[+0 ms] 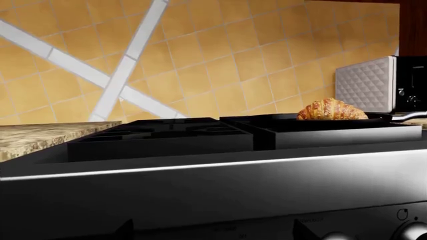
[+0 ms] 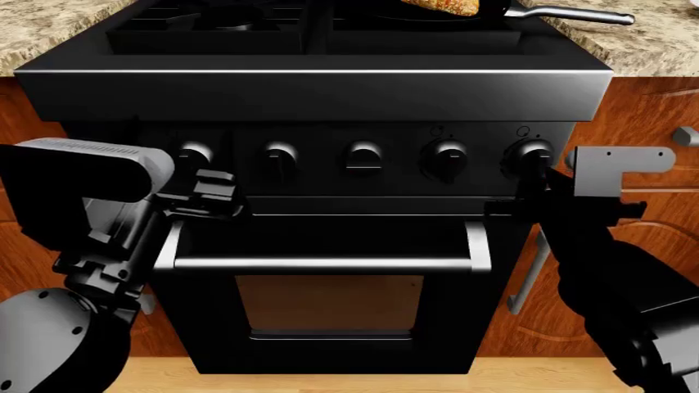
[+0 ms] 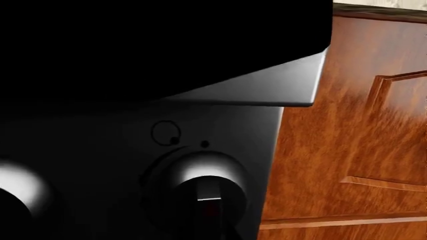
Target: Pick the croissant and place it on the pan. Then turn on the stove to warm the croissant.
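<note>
The croissant lies in the pan on the stove at the back right of the cooktop, beside the right stretch of bench, well above and behind both arms; the right end effector sits at the rightmost knob on the front panel, seemingly touching it, though whether its jaws are closed on it I cannot tell. The left end effector hangs just before the leftmost knob; how far open it is cannot be told.

Glossy black stove, speckled stone counter, polished reddish wood cabinet, flaky croissant
</note>
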